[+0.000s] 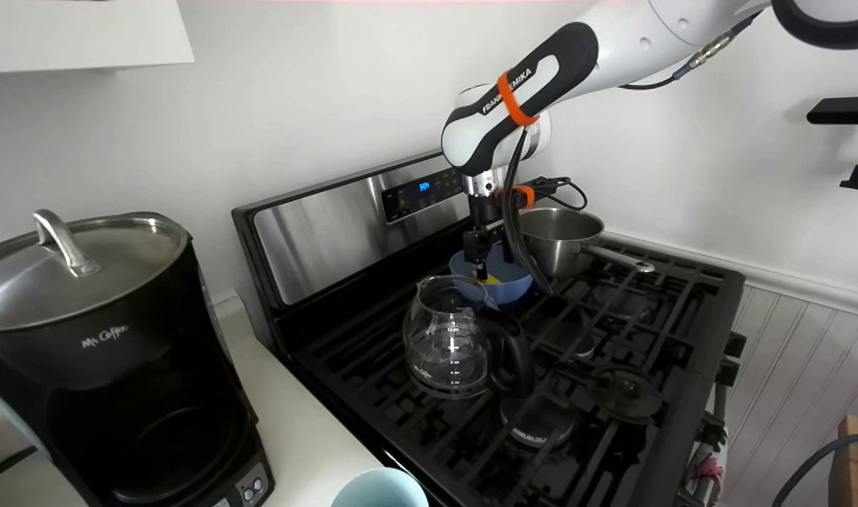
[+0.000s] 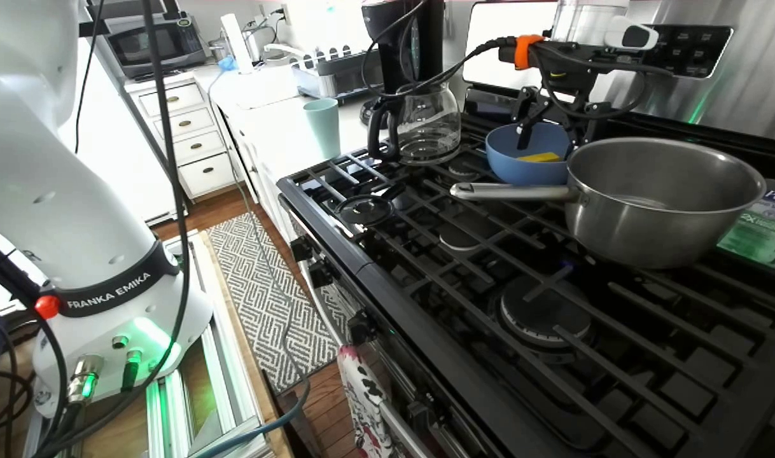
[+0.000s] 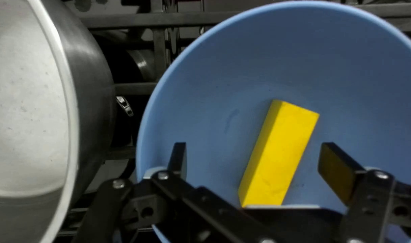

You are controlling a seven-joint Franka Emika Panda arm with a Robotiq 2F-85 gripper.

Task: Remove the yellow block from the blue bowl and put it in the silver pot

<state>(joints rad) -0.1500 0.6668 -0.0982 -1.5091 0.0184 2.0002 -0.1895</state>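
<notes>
The yellow block (image 3: 281, 152) lies tilted across the bottom of the blue bowl (image 3: 219, 87). The block also shows in both exterior views (image 1: 491, 279) (image 2: 540, 157), inside the bowl (image 1: 517, 287) (image 2: 521, 168). My gripper (image 3: 254, 162) is open, pointing down into the bowl, with one finger on each side of the block and gaps to both. The gripper also shows in both exterior views (image 1: 496, 264) (image 2: 548, 141). The block's near end is partly hidden by the gripper. The silver pot (image 3: 94, 87) stands close beside the bowl; it also shows in both exterior views (image 1: 557, 253) (image 2: 635, 229).
The pot's long handle (image 2: 515, 192) extends over the stove grates (image 2: 451, 292). A glass carafe (image 1: 446, 345) stands on the stove close to the bowl. A coffee maker (image 1: 112, 359) and light blue cup (image 1: 381, 489) stand on the counter. A detergent bottle (image 2: 760, 235) is behind the pot.
</notes>
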